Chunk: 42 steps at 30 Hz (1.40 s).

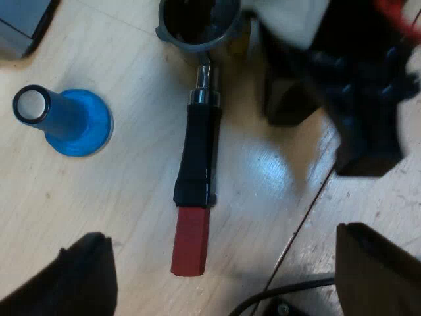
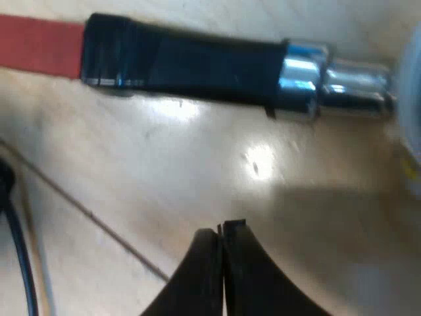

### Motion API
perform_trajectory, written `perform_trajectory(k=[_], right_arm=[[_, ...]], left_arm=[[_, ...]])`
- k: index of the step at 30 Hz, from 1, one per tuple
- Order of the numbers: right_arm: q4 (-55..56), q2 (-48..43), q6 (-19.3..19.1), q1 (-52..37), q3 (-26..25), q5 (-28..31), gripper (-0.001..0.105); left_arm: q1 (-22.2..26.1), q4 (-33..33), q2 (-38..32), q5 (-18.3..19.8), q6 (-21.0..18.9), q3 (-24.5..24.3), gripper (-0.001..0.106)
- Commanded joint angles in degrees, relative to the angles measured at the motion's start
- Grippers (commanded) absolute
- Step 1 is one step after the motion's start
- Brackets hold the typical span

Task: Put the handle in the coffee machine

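A: Lying flat on the counter (image 1: 131,197), is it, the metal holder (image 1: 197,131)?

B: Yes, loose on the pale wood. Its round bowl (image 1: 197,23) is at one end and its dark handle (image 1: 197,151) runs straight out from it to the red end (image 1: 191,240).

A: And the left end effector (image 1: 223,263)?

B: Released, with its two fingers spread wide. It hangs above the red end and touches nothing.

A: What about the right end effector (image 2: 222,230)?

B: Clenched, fingertips pressed together with nothing between them. It sits low over the counter, just beside the handle but apart from it, near where the black grip meets the chrome neck (image 2: 329,82).

A: Anything else nearby?

B: A blue tamper (image 1: 72,122) stands on its wide base on the counter, near the handle and apart from it. From the left wrist view, the right arm shows as a dark bulk close to the bowl.
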Motion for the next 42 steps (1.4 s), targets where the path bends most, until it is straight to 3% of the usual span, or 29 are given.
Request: perform_trajectory(k=[1, 13, 17, 18, 20, 22, 25, 28, 33, 42], right_arm=[[4.1, -3.2, 0.0, 0.4, -0.3, 1.9, 0.0], [16.9, -14.3, -0.1, 0.5, -0.3, 16.5, 0.0], [18.1, -15.7, -0.1, -0.2, -0.3, 17.7, 0.0], [18.8, -17.1, -0.1, -1.5, -0.3, 18.7, 0.014], [18.6, -17.3, -0.1, -2.7, -0.3, 18.8, 0.029], [18.6, -17.3, -0.4, -4.1, -0.3, 18.4, 0.057], [18.6, -17.3, -1.7, -4.8, -0.3, 18.5, 0.072], [17.5, -17.3, -3.9, -5.6, -0.3, 17.0, 0.075], [13.6, -17.0, -4.0, -6.7, -0.3, 15.1, 0.075], [10.8, -13.3, -2.5, -7.4, -0.6, 11.0, 0.075]], left_arm=[[0.0, 0.3, -0.1, -1.0, -0.7, -0.3, 0.07], [0.0, -0.8, -1.0, 2.2, -0.7, -1.0, 0.07], [0.0, -1.1, -2.8, 4.0, -1.1, -2.4, 0.07], [0.0, -1.1, -3.6, 4.8, -1.1, -2.9, 0.07], [0.0, -1.5, -5.2, 6.2, -1.5, -3.6, 0.07], [0.0, -2.6, -7.5, 7.3, -2.4, -4.0, 0.07], [0.0, -3.4, -10.1, 7.4, -3.7, -4.0, 0.07], [0.0, -3.3, -12.2, 7.4, -4.1, -4.0, 0.072], [0.0, -3.3, -12.5, 7.3, -4.1, -4.0, 0.081], [0.0, -3.3, -12.5, 7.6, -4.1, -4.0, 0.081]])
